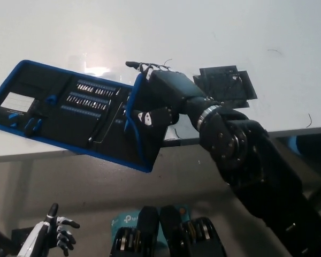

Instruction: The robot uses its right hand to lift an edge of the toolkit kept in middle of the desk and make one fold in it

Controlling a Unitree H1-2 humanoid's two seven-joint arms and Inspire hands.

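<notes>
A black toolkit (75, 110) with a blue border lies open on the white desk (203, 32), its near edge hanging over the desk front. It holds rows of bits and small tools. My black right hand (160, 96) is open against the toolkit's right flap (142, 134), thumb inside and fingers behind. That flap stands raised, nearly upright, above the rest of the case. My white left hand (51, 233) rests low at the bottom left, fingers apart, holding nothing.
A black square patch (224, 87) is stuck on the desk just right of my right hand. The desk's front edge runs across the middle of the picture. A teal box (120, 219) lies on the floor below.
</notes>
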